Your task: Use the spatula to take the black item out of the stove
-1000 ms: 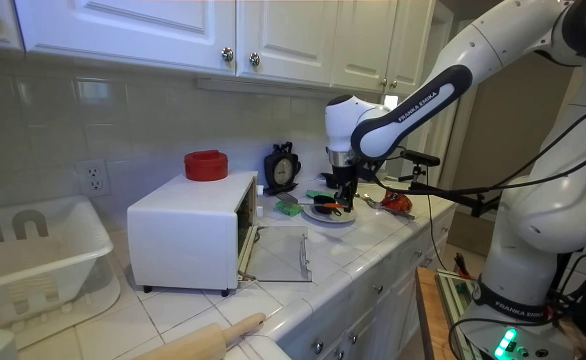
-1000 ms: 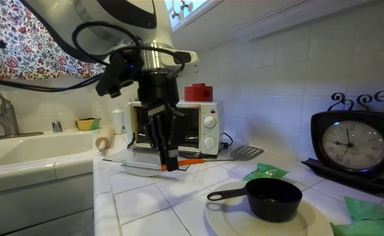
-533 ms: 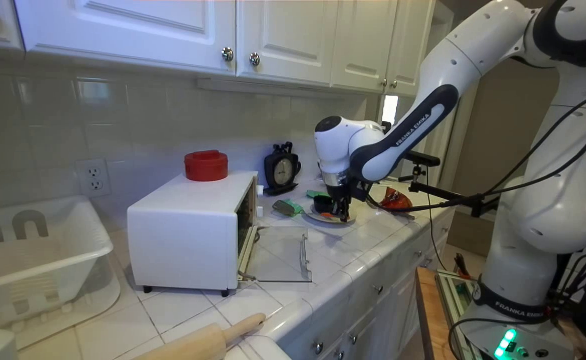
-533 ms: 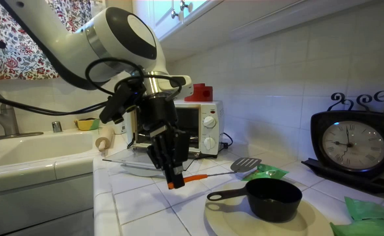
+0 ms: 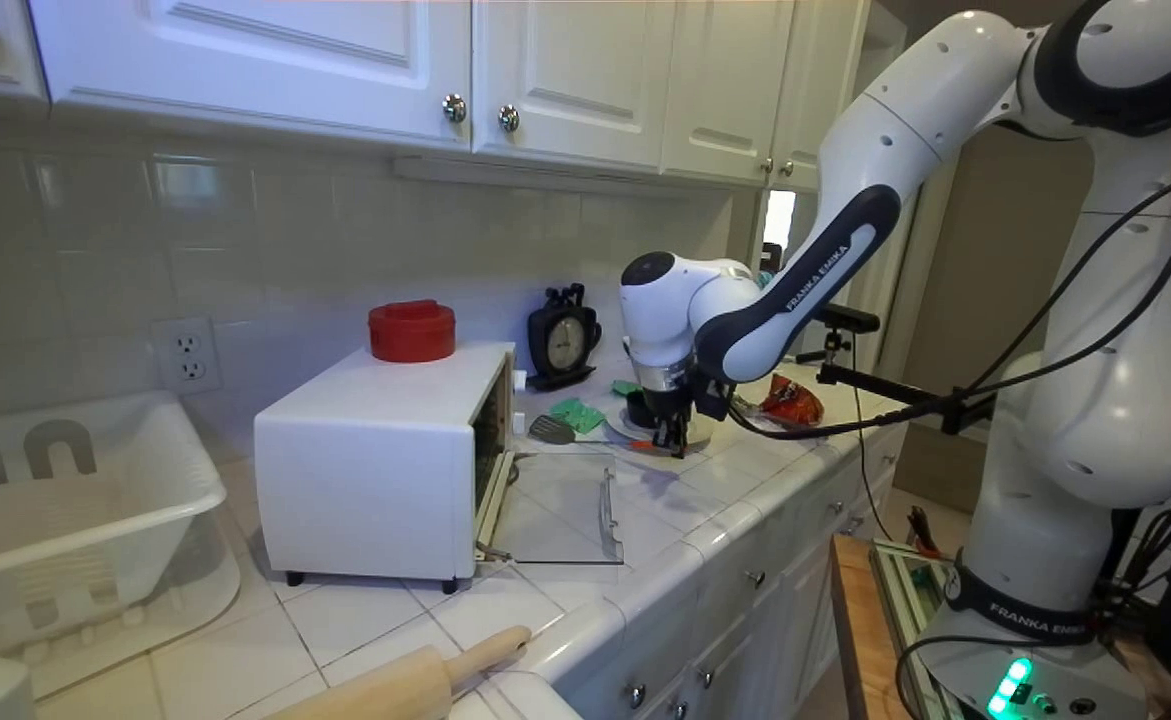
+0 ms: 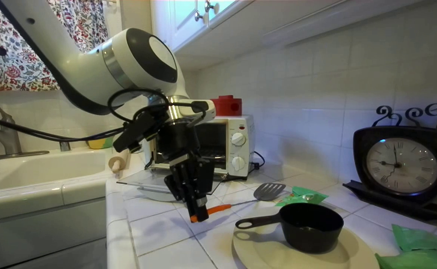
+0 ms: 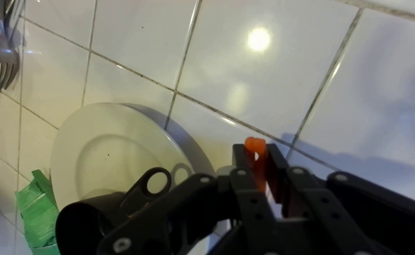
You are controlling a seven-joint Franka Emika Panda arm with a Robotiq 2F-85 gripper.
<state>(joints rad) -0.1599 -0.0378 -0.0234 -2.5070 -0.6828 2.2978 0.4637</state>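
The tool (image 7: 257,151) pinches the spatula (image 6: 226,206) by its orange handle (image 7: 259,160), presumably leaving the blade (image 6: 269,191) free. The stove (image 5: 375,475), apart from the tool, has its door (image 5: 557,508) lowered tool-side, likely for access. Near the tool, a black cup (image 6: 311,231) (perhaps the wanted item; the stove's inside is unclear) sits on a plate (image 6: 258,249), likely its landing place.

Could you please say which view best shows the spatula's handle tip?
The wrist view: the handle tip shows clearly, gripped by the end effector. Both exterior views show the spatula's blade but mostly hide that tip.
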